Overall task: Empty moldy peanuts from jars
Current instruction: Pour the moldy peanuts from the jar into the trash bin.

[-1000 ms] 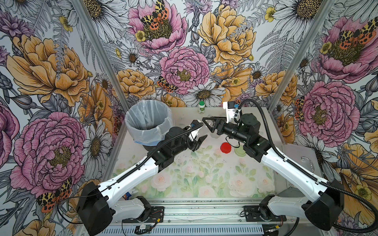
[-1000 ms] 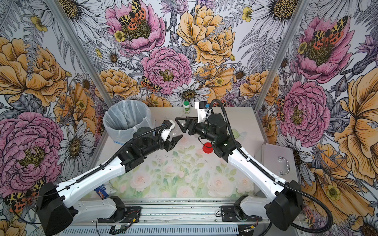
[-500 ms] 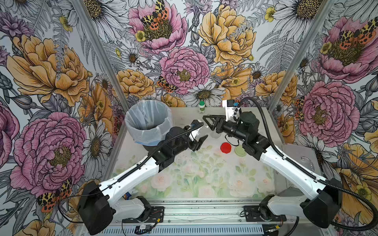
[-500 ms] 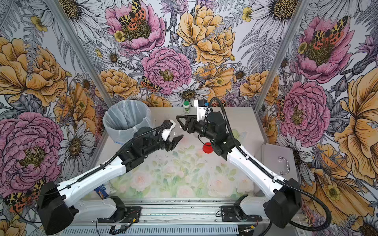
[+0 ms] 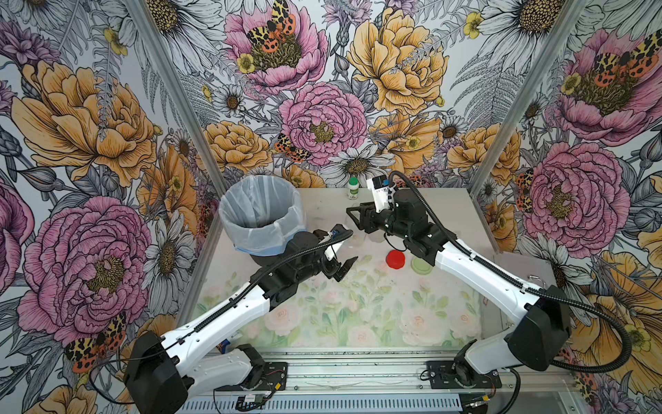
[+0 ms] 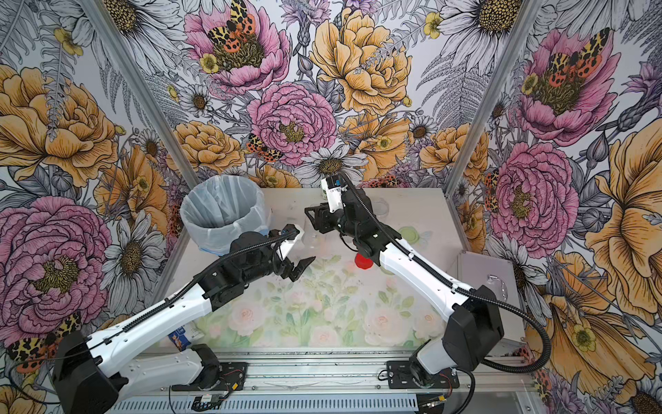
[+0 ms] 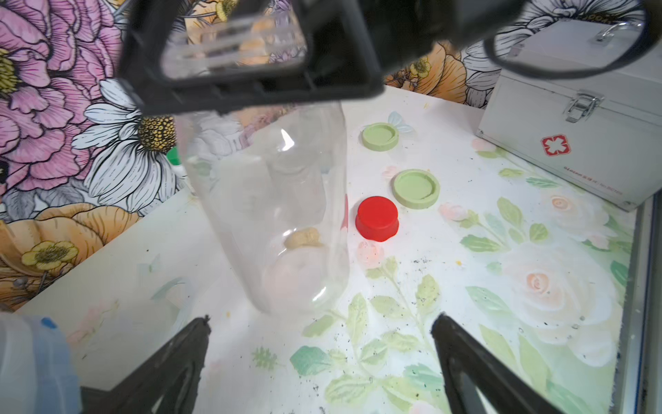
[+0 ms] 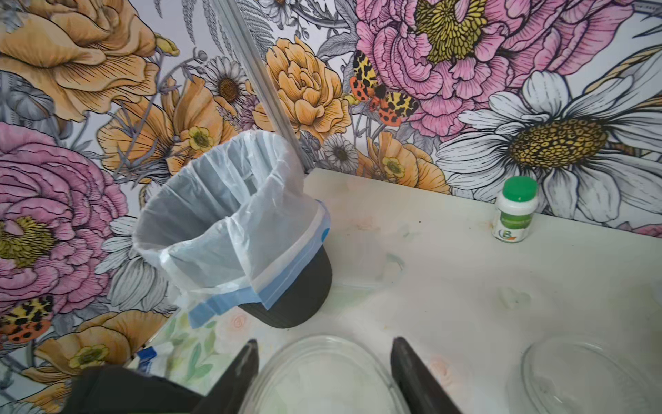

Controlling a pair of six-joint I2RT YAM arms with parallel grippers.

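Observation:
A clear jar [image 7: 272, 215] hangs upright and lidless in the air with a single tan peanut [image 7: 302, 238] near its bottom. My right gripper [image 8: 324, 355] reaches down over its mouth, fingers against either side of the rim [image 8: 322, 376], shut on it. In both top views it [image 5: 353, 218] hangs just right of the bin. My left gripper [image 7: 322, 319] is wide open, its fingers a little short of the jar's base and holding nothing; a top view shows it [image 6: 299, 269] high over the mat. A second open jar [image 8: 580, 376] stands close by.
A black bin with a white liner [image 5: 261, 215] stands at the back left. One red lid [image 7: 377, 218] and two pale green lids [image 7: 415, 188] [image 7: 379, 136] lie on the mat. A white green-capped bottle [image 8: 516, 211] is by the back wall, a white first-aid case [image 7: 573, 118] at the right.
My left gripper has gone from partly open to wide open and let go of the jar. The right gripper's fingers have closed in on the jar's rim.

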